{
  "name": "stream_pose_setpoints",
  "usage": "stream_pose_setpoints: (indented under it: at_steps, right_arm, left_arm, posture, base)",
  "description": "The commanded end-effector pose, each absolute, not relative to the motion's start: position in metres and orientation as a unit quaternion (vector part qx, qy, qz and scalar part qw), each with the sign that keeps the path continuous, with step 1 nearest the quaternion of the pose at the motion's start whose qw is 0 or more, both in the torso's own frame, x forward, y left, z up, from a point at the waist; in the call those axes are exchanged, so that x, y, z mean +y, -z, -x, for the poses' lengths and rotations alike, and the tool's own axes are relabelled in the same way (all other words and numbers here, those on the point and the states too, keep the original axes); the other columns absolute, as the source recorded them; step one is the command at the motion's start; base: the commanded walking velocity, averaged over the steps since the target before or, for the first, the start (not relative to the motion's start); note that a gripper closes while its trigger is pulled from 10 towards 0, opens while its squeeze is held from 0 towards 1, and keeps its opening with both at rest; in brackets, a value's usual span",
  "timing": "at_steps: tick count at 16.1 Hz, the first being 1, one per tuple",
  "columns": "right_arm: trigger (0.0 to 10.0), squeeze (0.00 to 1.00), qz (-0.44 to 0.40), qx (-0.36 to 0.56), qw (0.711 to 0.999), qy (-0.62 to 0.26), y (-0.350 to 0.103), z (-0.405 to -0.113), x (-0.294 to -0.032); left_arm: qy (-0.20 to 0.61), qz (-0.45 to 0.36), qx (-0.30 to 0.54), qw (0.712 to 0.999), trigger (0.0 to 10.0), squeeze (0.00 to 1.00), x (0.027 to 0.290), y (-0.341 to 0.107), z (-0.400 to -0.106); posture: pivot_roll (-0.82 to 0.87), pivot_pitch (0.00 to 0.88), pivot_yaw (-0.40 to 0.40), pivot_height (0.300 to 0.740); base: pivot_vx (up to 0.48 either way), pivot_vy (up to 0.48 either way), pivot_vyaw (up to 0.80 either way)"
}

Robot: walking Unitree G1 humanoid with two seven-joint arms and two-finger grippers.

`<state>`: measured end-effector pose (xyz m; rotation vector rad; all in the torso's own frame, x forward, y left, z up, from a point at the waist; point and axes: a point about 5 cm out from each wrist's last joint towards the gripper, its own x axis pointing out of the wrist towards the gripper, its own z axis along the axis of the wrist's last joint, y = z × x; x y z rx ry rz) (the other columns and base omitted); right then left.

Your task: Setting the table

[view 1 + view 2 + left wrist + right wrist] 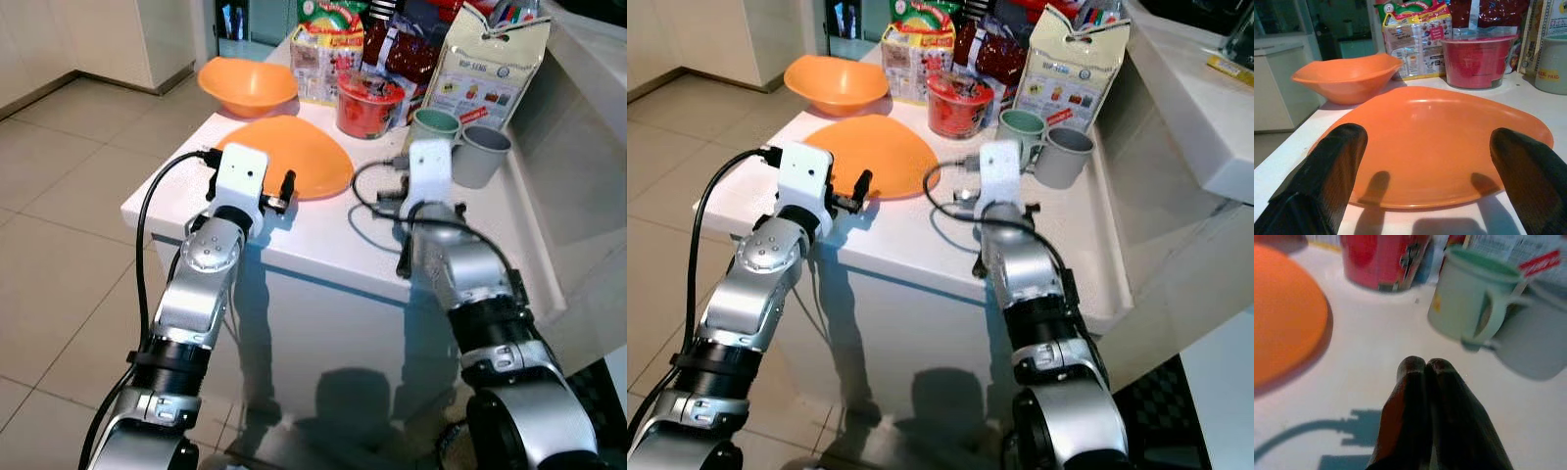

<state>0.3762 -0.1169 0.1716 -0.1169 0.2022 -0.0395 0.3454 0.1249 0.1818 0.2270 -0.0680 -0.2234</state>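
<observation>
Left wrist view looks along my left gripper (pixel 1427 171), whose two fingers (pixel 1327 171) stand wide apart with nothing between them, framing the near rim of the orange plate (pixel 1435 142). I judge that spread is there to take the plate by its edge, since it lies flat and low near the front edge of the table (pixel 323 245), close to the front left corner, with only its rim to grasp. Behind it, toward the far left corner, sits the orange bowl (pixel 247 85).

My right gripper (pixel 1425 401) has its fingers pressed together, holding nothing. It hovers over bare table just right of the plate and short of the green mug (pixel 1474 303) and the grey mug (pixel 1533 338), which touch each other by the right edge. The mugs' handles point sideways, toward each other.

A red cup (pixel 369 103) and packets (pixel 326 49) crowd the far edge, so the near side is the working space.
</observation>
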Motion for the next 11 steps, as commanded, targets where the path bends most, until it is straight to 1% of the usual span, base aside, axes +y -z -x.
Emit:
stream_pose_setpoints:
  at_steps: [1, 2, 4, 11]
  right_arm:
    - [10.0, 1.00, 0.049, 0.112, 0.992, 0.035, -0.1709, -0.3759, -0.1250]
    - [10.0, 1.00, 0.043, 0.132, 0.990, 0.041, -0.1636, -0.3737, -0.1258]
    - [10.0, 1.00, 0.044, 0.137, 0.989, 0.038, -0.1611, -0.3715, -0.1241]
    - [10.0, 1.00, 0.036, 0.139, 0.989, 0.033, -0.1637, -0.3714, -0.1209]
  left_arm:
    - [0.120, -0.115, -0.047, 0.985, 10.0, 0.00, 0.1185, -0.1907, -0.3466]
    - [0.122, -0.115, -0.047, 0.985, 10.0, 0.00, 0.1174, -0.1905, -0.3469]
    - [0.122, -0.116, -0.047, 0.985, 10.0, 0.00, 0.1178, -0.1905, -0.3469]
    - [0.124, -0.119, -0.048, 0.984, 10.0, 0.00, 0.1180, -0.1906, -0.3465]
  posture:
    - [0.17, 0.000, -0.103, 0.740]
    - [0.17, 0.000, -0.104, 0.740]
    - [0.18, 0.000, -0.104, 0.740]
    - [0.18, 0.000, -0.108, 0.740]
  base:
    - [0.000, 0.000, 0.00]
    - [0.000, 0.000, 0.00]
    - [0.000, 0.000, 0.00]
    - [0.000, 0.000, 0.00]
